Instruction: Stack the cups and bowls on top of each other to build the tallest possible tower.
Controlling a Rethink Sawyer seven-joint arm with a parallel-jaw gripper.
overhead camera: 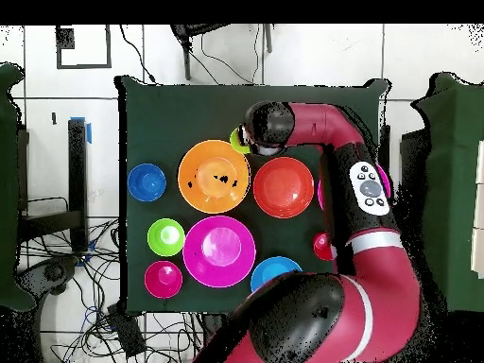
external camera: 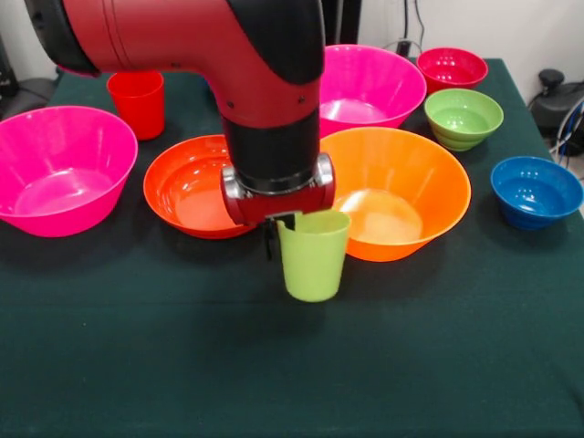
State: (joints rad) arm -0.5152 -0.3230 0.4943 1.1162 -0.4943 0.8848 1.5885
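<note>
A dark green cloth-covered tabletop (external camera: 137, 365) carries bright plastic bowls and cups, seen from the side opposite the robot.

At the left edge sits a big glossy pink plastic bowl (external camera: 59, 169), upright. Behind it, near the far left corner, stands a smooth red tapered plastic cup (external camera: 137, 102), upright and apart from the bowl.

Toward the middle sits a medium red-orange plastic bowl (external camera: 187, 187), partly hidden by the red and black robot arm (external camera: 228, 46) that comes down from above. The arm's tool (external camera: 283, 228) grips the left rim of a lime green tapered plastic cup (external camera: 313, 255), one dark finger (external camera: 271, 239) showing outside the cup's wall. The cup hangs upright, mouth up, in front of the bowls above the bare middle of the tabletop; whether its base touches the cloth cannot be told.

Just right of the arm sits a big orange plastic bowl (external camera: 397, 192), touching or nearly touching the red-orange bowl. Behind it sits a second big pink plastic bowl (external camera: 365, 87).

Near the far right corner sits a small magenta-red plastic bowl (external camera: 452, 68), with a small green plastic bowl (external camera: 464, 119) just in front of it. At the right edge sits a small dark blue plastic bowl (external camera: 537, 192).

The overhead view adds a medium light blue plastic bowl (overhead camera: 274, 272) at the robot's edge, partly under the arm. Nothing is stacked.
</note>
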